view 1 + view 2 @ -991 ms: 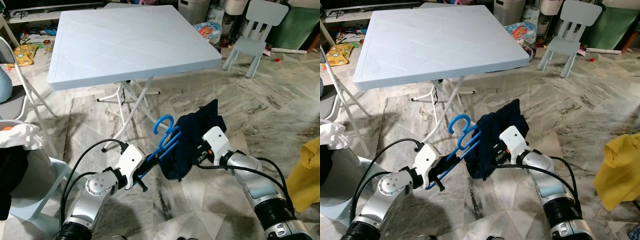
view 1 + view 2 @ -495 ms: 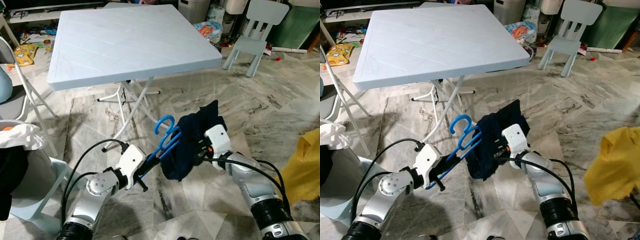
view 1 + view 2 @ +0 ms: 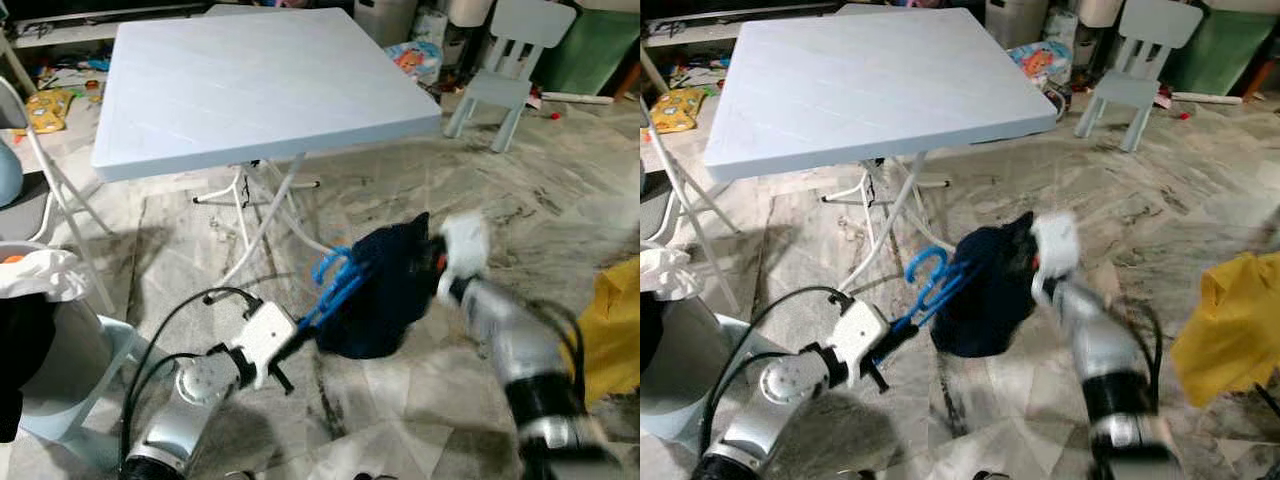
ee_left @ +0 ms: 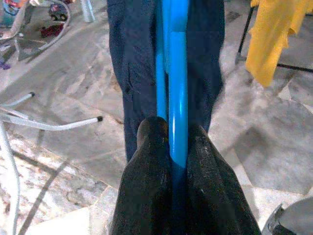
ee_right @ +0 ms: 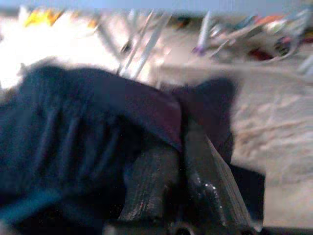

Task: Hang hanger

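The blue hanger (image 3: 338, 283) sat lower than half a second before, its hook dipped from upright toward the marble floor (image 3: 560, 215), with the dark navy garment (image 3: 385, 292) bunched on its far end at about 3 o'clock of the hook. The left gripper (image 4: 172, 147) had its two black fingers pressed together on the hanger's bar, at 7 o'clock of the garment. The right gripper (image 5: 182, 169), streaked with motion blur, pinched a fold of the cloth — its arm had swung up and to 2 o'clock, dragging the fabric along the hanger. By that showing, the garment was being worked onto the hanger, and hanging was not yet begun. Behind stood the pale folding table (image 3: 255, 85); a yellow cloth (image 3: 617, 325) lay at 3 o'clock — no rail was in sight.
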`<state>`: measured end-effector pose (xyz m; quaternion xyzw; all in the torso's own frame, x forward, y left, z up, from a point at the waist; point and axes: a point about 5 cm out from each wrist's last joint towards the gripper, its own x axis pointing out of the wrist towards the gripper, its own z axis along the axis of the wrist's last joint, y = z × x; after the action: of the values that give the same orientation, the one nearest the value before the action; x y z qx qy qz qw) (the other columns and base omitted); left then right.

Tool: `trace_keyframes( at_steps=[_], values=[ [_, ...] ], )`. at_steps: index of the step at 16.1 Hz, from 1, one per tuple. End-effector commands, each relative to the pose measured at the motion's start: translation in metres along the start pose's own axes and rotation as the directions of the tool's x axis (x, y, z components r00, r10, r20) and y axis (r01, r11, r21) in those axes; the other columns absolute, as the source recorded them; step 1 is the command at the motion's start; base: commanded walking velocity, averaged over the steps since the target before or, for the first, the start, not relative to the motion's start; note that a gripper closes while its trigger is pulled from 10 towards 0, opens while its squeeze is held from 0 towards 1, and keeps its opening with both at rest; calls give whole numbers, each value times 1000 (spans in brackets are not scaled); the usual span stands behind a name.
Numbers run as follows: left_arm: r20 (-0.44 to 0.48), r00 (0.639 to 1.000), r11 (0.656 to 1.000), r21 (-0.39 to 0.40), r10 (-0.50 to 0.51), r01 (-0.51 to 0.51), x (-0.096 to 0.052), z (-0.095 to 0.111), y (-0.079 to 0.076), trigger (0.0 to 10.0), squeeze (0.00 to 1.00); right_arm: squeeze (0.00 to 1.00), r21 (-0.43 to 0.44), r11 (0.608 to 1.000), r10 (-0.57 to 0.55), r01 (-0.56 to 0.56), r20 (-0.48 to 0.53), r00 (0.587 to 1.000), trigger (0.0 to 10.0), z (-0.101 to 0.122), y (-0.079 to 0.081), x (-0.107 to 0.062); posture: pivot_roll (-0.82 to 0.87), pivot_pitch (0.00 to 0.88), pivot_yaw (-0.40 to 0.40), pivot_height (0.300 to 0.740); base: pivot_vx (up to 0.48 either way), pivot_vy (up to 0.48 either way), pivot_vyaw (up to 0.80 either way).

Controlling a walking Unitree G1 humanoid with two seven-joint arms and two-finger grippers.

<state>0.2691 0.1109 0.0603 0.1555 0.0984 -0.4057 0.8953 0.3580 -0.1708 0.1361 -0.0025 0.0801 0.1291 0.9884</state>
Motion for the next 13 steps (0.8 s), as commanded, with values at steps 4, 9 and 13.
trace_keyframes(
  at_steps=[4,9,13],
  values=[
    [32,999,999,36,-25,23,3,7,-10,0,0,0,215,938,-295,274,74,953,0,31,-35,4,11,121,-55,740,0,0,0],
    [46,997,997,42,-66,64,-1,8,-16,0,0,0,239,886,-415,398,23,910,0,27,-48,3,13,109,-62,740,0,0,0],
    [133,989,995,-71,-59,69,-19,13,-17,0,0,0,191,800,-550,569,-148,822,0,-8,-64,-6,28,106,-67,740,0,0,0]
  ],
)
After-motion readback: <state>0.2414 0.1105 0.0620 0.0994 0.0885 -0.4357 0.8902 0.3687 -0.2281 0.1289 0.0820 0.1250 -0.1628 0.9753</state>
